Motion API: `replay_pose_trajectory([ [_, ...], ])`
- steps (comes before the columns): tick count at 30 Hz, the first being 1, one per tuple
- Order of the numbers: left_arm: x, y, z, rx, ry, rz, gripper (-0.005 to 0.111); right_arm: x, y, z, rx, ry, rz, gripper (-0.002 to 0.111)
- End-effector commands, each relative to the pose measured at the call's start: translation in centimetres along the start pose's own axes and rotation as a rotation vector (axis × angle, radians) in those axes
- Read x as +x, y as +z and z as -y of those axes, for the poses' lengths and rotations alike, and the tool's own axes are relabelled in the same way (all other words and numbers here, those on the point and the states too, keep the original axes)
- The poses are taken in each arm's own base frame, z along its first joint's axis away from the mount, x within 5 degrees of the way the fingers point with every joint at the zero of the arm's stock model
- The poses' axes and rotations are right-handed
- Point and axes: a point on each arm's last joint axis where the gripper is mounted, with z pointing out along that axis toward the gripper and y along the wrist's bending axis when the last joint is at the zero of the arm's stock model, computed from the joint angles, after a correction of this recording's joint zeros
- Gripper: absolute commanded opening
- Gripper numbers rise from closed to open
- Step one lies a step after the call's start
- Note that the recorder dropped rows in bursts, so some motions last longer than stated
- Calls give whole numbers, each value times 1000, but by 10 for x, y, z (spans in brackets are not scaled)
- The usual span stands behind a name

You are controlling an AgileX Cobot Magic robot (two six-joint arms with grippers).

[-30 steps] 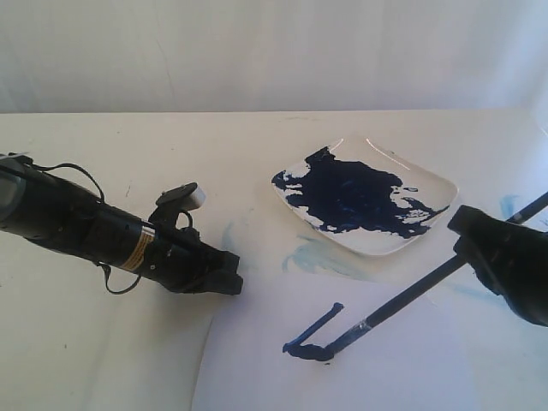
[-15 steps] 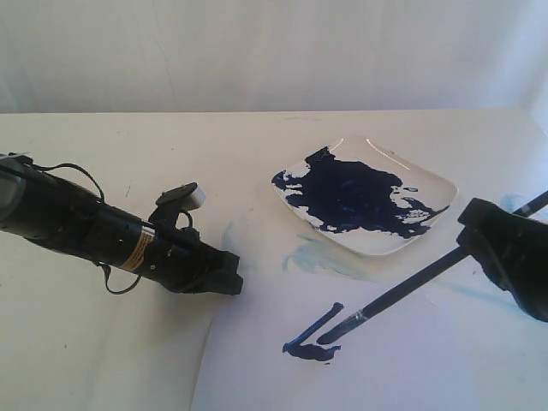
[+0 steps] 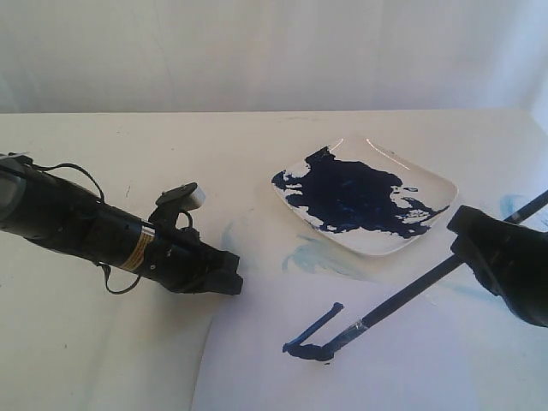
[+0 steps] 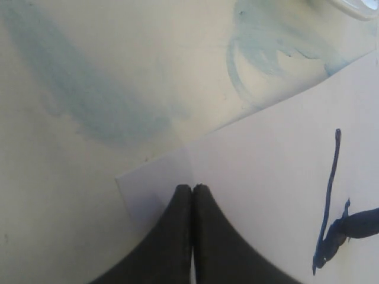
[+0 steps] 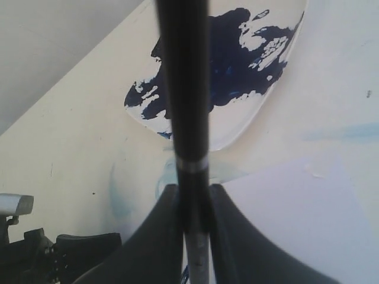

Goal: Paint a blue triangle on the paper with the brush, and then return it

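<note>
The white paper lies at the front of the table. On it, the blue triangle shows as one thin slanted side and a short thick base stroke. My right gripper is shut on the black handle of the brush. The brush slants down to the left, its blue tip resting on the right end of the base stroke. In the right wrist view the brush runs between the gripper's two fingers. My left gripper is shut and empty, its tips on the paper's left corner.
A white square plate smeared with dark-blue paint sits behind the paper, right of centre, also in the right wrist view. Pale blue stains mark the table between plate and paper, with another stain at the far right.
Half a second ago the brush tip had lifted a little up and right off the base stroke; now it is back down on the stroke's right end. The left arm has not moved.
</note>
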Motion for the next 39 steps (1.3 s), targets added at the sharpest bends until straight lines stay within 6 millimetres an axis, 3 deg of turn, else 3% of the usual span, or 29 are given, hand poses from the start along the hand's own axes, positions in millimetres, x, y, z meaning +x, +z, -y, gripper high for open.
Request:
replay_pose_trajectory([
  [1,1,1,-1,-16,17,-9,0,1,1,4,22,-23,3,0],
  [20,1,1,-1,-18,17,-8,0,0,0,10,88,-38,12,0],
  [34,1,1,-1,-18,17,-8,0,-9,-28,23,182,-46,82,0],
  [39,1,1,-1,-18,17,-8,0,-11,-34,21,137,-41,102,0],
])
